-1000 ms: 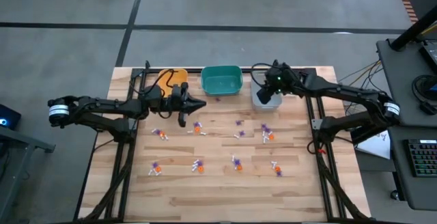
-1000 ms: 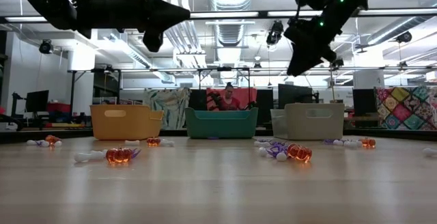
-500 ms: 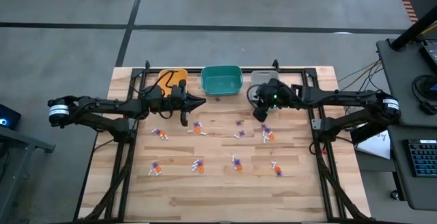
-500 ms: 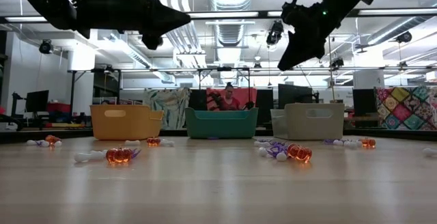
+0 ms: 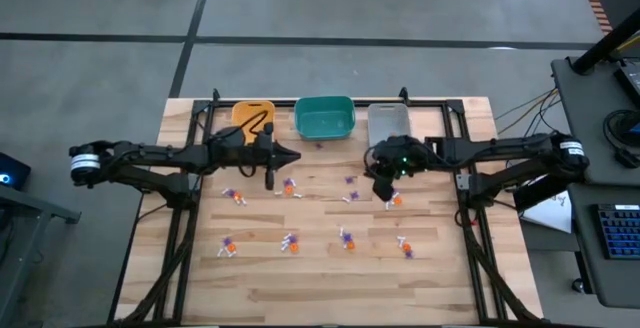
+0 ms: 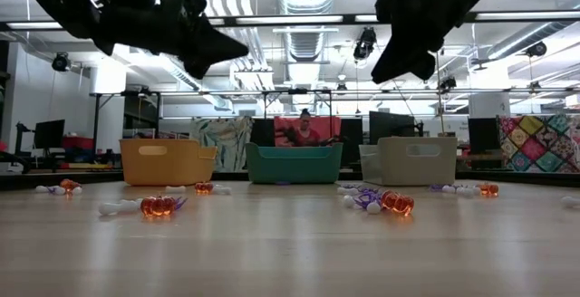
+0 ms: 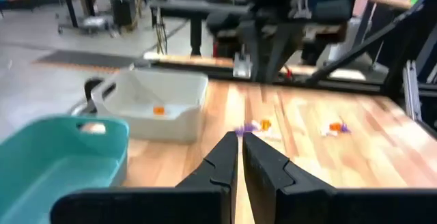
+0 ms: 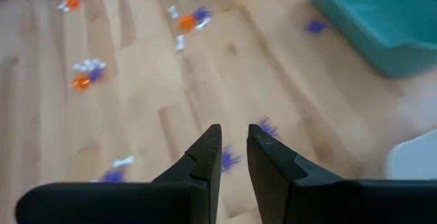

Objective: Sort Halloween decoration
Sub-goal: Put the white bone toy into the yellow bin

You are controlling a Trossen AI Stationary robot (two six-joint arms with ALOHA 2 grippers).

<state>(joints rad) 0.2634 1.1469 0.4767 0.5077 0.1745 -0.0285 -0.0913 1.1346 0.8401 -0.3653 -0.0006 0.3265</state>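
Three bins stand in a row along the far edge of the table: one bin at the left, a second bin in the middle, a third bin at the right. The trinkets lie scattered on the table nearer than the bins, across its middle. The left gripper hangs above the table just before the left bin; the right gripper hangs before the right bin, over a cluster of trinkets.

Robotics lab: exposed ceiling ducts, monitors, concrete floor
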